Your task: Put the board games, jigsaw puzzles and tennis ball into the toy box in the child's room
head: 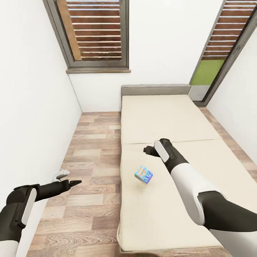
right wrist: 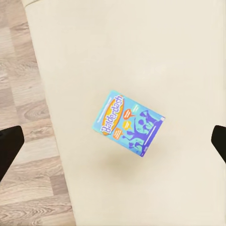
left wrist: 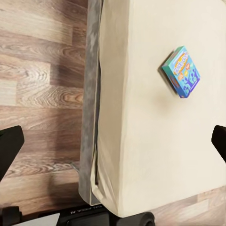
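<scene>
One board game (head: 144,174), a flat blue box with purple silhouettes and orange lettering, rests slightly tilted on the beige bed (head: 167,117), near its left edge. It also appears in the right wrist view (right wrist: 128,123) and the left wrist view (left wrist: 181,71). My right gripper (head: 147,150) hangs open above the bed, just beyond the box and apart from it; its dark fingertips (right wrist: 9,146) frame the box from above. Out over the floor left of the bed, my left gripper (head: 71,178) is open and empty. The table and toy box are out of view.
A white wall (head: 32,107) runs close along my left side, leaving a strip of wood-plank floor (head: 92,150) between it and the bed. The grey headboard (head: 156,89) stands against the far wall to the right of and below a dark-framed window (head: 96,32). A second window (head: 221,50) is at the right.
</scene>
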Controlling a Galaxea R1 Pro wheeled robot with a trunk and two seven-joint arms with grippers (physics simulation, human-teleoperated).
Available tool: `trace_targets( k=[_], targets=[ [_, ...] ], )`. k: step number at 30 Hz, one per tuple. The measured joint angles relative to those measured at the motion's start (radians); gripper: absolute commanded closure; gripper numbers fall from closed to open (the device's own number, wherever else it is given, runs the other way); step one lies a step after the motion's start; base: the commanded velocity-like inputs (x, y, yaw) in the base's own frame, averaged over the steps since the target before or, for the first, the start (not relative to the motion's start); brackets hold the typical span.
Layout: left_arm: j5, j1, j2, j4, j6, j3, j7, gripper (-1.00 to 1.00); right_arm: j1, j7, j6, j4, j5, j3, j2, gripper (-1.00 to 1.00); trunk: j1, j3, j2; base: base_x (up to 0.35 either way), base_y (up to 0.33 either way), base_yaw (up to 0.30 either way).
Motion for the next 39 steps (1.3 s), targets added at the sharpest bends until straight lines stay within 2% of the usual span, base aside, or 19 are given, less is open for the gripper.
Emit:
trace_targets(
  k=[25,39],
  targets=[
    [0.000,0.000,0.000,0.000,0.000,0.000,0.000,-1.00,-0.005,0.000,0.000,0.000,0.000,0.000,0.002,-1.00,0.000,-0.040,0.000,0.000,0.000,-0.003],
    [0.000,0.000,0.000,0.000,0.000,0.000,0.000,-1.00,-0.051,0.000,0.004,0.003,0.000,0.000,0.002,-1.00,0.000,-0.063,0.000,0.000,0.000,0.000]
  ],
)
